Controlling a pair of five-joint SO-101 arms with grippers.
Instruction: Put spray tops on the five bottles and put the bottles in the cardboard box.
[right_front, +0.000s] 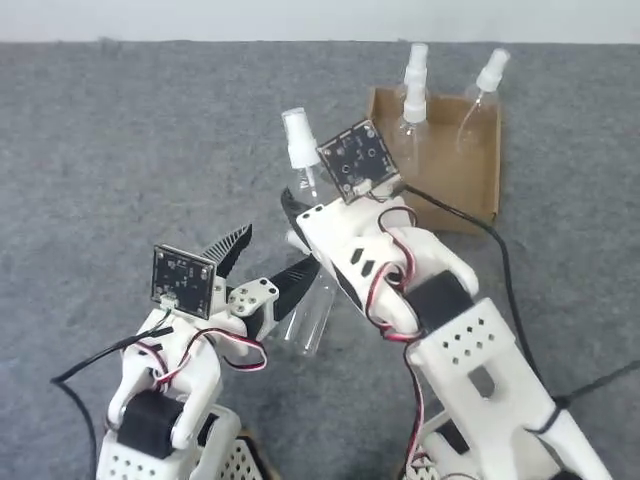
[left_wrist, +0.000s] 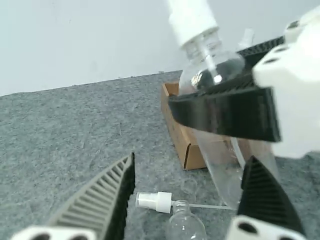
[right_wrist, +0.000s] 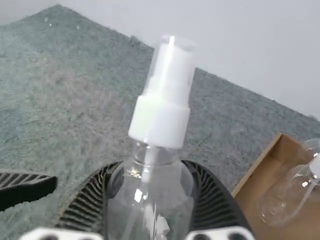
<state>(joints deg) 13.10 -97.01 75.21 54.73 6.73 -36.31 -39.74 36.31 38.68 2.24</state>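
Observation:
My right gripper (right_wrist: 155, 200) is shut on a clear bottle (right_wrist: 150, 195) just below its neck and holds it up, tilted, above the grey carpet. A white spray top (right_wrist: 162, 110) sits on that bottle (right_front: 305, 180). My left gripper (right_front: 278, 248) stands open close beside it, fingers spread, nothing between them. Below the left gripper (left_wrist: 192, 162) lie a loose spray top (left_wrist: 154, 200) with its thin tube and a topless clear bottle (left_wrist: 182, 225). A clear bottle body (right_front: 308, 320) lies by the left gripper's finger. The cardboard box (right_front: 487, 170) stands at the back right.
Three spray-topped bottles (right_front: 412, 115) lean inside the box. The box's corner (left_wrist: 186, 145) is just past the held bottle. Grey carpet (right_front: 120, 150) stretches open to the left. Cables (right_front: 505, 260) trail from the right arm near the box.

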